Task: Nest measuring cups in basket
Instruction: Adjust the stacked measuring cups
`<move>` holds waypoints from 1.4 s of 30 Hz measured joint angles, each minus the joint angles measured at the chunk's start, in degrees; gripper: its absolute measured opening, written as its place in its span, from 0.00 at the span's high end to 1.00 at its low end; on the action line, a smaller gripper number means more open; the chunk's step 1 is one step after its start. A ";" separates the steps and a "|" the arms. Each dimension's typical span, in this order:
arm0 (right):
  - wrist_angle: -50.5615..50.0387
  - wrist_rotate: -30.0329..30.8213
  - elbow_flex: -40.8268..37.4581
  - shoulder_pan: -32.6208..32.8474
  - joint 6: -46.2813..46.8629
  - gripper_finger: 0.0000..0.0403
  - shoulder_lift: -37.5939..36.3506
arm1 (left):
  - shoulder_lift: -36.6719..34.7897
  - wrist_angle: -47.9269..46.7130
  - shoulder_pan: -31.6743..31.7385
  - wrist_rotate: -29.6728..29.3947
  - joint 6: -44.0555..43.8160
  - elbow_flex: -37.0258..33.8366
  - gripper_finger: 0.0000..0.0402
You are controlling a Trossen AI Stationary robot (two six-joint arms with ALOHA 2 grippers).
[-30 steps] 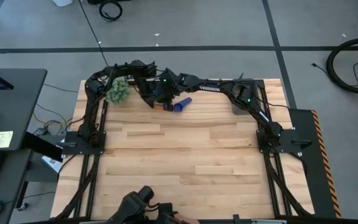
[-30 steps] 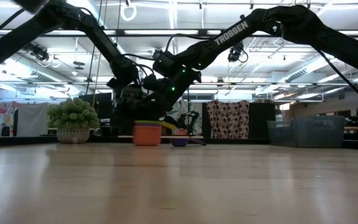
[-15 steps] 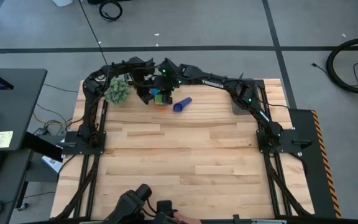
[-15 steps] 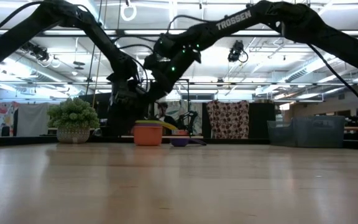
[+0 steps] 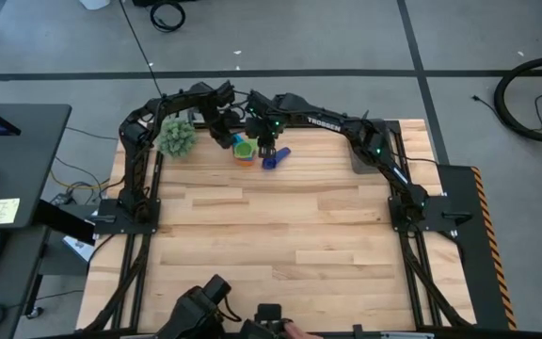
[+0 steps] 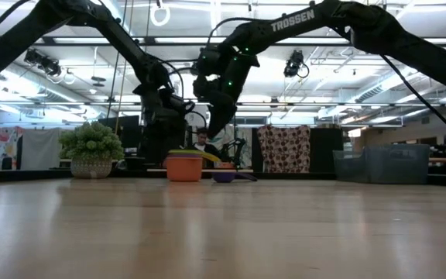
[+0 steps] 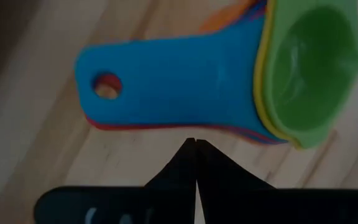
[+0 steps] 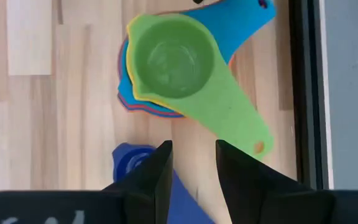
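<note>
At the table's far edge I see the nested stack, green cup on top; dark blue cup lies apparently tipped, lengthwise far-right to near-left, beneath my parted, empty right gripper; left gripper pinched closed.

Even, bright light falls on the high view — the wooden table shows soft, short shadows beneath the arms and no strong glare. In the low view, rows of ceiling lights across the upper frame backlight both arms into dark silhouettes, and the tabletop in the lower half is blurred with a dull sheen. The left wrist view is soft throughout; the stacked cups are out of focus. The right wrist view is sharper — the green cup shows faint highlights inside its bowl.
</note>
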 joint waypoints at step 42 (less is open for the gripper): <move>10.31 -12.46 -9.96 -4.83 9.34 0.68 0.05 | 0.09 3.51 0.02 -4.71 -0.51 -0.04 0.98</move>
